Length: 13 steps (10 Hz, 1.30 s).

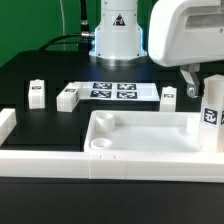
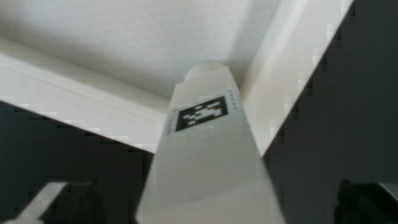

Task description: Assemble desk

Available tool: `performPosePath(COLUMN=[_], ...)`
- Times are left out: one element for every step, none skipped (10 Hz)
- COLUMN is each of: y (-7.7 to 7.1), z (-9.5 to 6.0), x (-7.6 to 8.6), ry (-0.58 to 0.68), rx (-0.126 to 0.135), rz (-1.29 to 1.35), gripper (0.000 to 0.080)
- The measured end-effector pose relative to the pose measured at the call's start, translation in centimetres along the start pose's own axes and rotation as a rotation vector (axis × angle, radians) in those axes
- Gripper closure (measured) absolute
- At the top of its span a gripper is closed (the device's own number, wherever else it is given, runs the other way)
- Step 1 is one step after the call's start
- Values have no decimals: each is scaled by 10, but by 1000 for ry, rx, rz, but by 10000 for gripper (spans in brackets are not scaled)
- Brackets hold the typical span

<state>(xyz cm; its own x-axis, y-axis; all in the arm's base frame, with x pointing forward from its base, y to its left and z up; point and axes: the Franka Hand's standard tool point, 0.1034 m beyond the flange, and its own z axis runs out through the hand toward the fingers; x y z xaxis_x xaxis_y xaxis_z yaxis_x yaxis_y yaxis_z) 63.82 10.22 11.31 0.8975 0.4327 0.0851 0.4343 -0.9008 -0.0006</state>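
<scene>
The white tray-like tabletop (image 1: 140, 132) lies at the front middle of the exterior view, with a round socket (image 1: 100, 145) showing at its near left corner. My gripper (image 1: 210, 92) is at the exterior view's right, open around a white tagged leg (image 1: 212, 112) that stands upright at the tabletop's right end. In the wrist view the leg (image 2: 210, 150) fills the middle between my gripper's (image 2: 210, 215) dark fingers (image 2: 368, 200), its rounded tip inside the tabletop's rimmed corner (image 2: 89, 95). Three more legs (image 1: 37, 93) (image 1: 68, 97) (image 1: 168, 97) are on the black table behind the tabletop.
The marker board (image 1: 112, 90) lies flat behind the tabletop. The long white border wall (image 1: 60, 160) runs along the front and turns up at the exterior view's left (image 1: 6, 125). The arm's white base (image 1: 117, 35) stands at the back.
</scene>
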Motion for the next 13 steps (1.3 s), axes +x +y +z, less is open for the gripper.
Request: performPosePath(y=[0, 0, 0, 0, 0, 0, 0, 0, 0, 0, 0, 0, 1], z=[0, 0, 0, 0, 0, 0, 0, 0, 0, 0, 0, 0, 0], x=[0, 0, 0, 0, 0, 0, 0, 0, 0, 0, 0, 0, 0], ry=[0, 0, 1, 1, 1, 1, 1, 1, 1, 1, 3, 3, 5], rx=[0, 1, 2, 2, 2, 2, 2, 2, 3, 4, 5, 7, 11], rz=[-44, -56, -52, -52, -42, -24, -15, 12, 74, 158, 223, 340, 436], gripper=[150, 150, 169, 308, 308, 515, 515, 511, 511, 511, 511, 511, 511])
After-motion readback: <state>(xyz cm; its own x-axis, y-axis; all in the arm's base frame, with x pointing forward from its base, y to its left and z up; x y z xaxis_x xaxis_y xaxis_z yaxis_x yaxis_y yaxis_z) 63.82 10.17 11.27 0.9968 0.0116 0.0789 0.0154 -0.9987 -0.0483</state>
